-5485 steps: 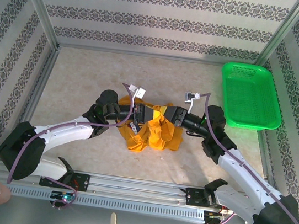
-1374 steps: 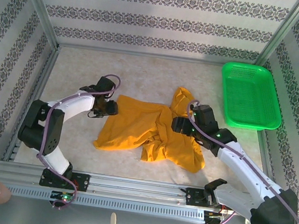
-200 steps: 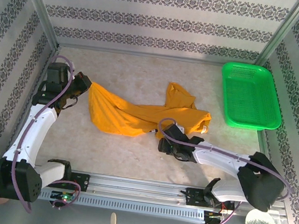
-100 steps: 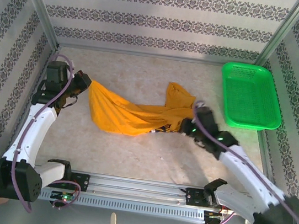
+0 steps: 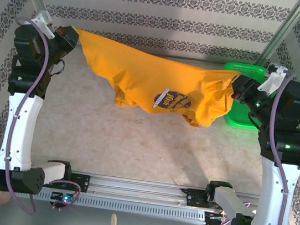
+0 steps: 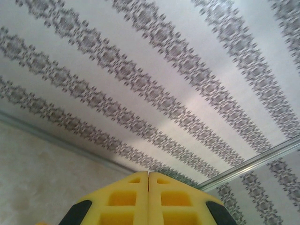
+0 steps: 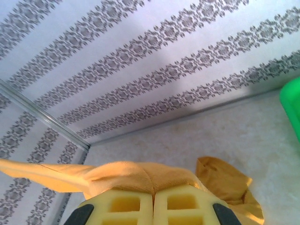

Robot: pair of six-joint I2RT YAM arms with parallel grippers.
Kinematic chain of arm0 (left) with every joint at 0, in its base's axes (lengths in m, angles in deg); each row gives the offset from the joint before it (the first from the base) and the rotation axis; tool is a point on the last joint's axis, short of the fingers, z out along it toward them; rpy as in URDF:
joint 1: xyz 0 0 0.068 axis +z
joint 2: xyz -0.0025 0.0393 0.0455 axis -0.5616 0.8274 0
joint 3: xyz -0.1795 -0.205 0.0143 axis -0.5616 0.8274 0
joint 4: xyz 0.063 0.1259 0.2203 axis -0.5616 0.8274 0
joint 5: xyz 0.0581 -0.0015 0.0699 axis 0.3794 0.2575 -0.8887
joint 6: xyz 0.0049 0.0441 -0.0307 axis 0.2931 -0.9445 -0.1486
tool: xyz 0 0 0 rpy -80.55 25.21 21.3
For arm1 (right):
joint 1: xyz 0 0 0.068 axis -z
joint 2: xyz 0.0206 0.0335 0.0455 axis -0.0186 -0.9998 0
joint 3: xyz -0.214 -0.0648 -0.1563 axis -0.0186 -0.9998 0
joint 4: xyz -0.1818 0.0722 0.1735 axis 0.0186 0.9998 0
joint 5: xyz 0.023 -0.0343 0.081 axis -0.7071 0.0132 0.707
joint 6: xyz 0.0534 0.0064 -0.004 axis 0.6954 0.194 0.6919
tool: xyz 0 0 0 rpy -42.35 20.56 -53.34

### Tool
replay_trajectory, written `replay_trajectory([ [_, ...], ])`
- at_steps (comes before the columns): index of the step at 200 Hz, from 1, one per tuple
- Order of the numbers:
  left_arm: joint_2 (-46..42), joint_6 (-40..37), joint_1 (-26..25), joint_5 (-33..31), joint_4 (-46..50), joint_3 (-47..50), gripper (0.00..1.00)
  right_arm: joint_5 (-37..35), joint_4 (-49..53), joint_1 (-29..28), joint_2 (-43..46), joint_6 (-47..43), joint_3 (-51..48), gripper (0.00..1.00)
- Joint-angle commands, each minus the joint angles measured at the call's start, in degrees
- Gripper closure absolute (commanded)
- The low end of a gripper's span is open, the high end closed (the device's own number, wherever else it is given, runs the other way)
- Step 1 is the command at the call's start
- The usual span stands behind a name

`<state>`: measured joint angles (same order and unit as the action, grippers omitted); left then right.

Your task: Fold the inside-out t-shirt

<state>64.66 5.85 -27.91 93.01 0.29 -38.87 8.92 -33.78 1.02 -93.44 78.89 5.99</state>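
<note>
The inside-out t-shirt (image 5: 144,72), mustard-orange, hangs stretched in the air between my two raised arms, sagging in the middle. Its dark and white chest print (image 5: 172,100) faces the top camera. My left gripper (image 5: 74,33) is shut on the shirt's upper left corner near the back wall. In the left wrist view the yellow fingers (image 6: 149,174) are pressed together. My right gripper (image 5: 237,87) is shut on the opposite end. In the right wrist view, orange t-shirt cloth (image 7: 136,174) bunches over the closed right gripper (image 7: 153,192), and a loose flap (image 7: 225,180) hangs beyond it.
The green plastic basket (image 5: 249,70) stands at the back right, partly behind the shirt and right arm; its edge (image 7: 293,101) shows in the right wrist view. Patterned walls enclose the beige table (image 5: 135,138). The rail (image 5: 139,192) runs along the near edge.
The right gripper has shut on the shirt. Both arms have risen and spread apart, lifting the shirt off the table and stretching it out, so the print now shows.
</note>
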Motion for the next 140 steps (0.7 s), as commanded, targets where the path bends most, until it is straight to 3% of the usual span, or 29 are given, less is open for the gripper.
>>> replay_trajectory([
  [1,-0.2,1.8,1.8,-1.9,0.2,-2.6,1.0,4.1,-0.3,1.9,-1.3,2.2,3.3,1.0],
  [50,-4.5,7.1,2.2,-3.4,-4.6,-11.4,1.0,4.9,-0.6,2.7,-4.0,6.7,27.2,1.0],
  [83,-2.1,5.3,2.2,-5.5,0.6,-20.2,1.0,4.2,1.0,2.7,-8.3,7.1,40.5,1.0],
  [105,-0.1,5.7,2.2,-4.5,2.2,-17.0,1.0,5.4,0.3,2.7,-10.3,6.7,36.1,1.0],
  [140,1.6,5.6,2.9,-1.4,1.4,-5.4,1.0,5.3,-2.6,2.7,-9.5,4.6,18.0,1.0],
])
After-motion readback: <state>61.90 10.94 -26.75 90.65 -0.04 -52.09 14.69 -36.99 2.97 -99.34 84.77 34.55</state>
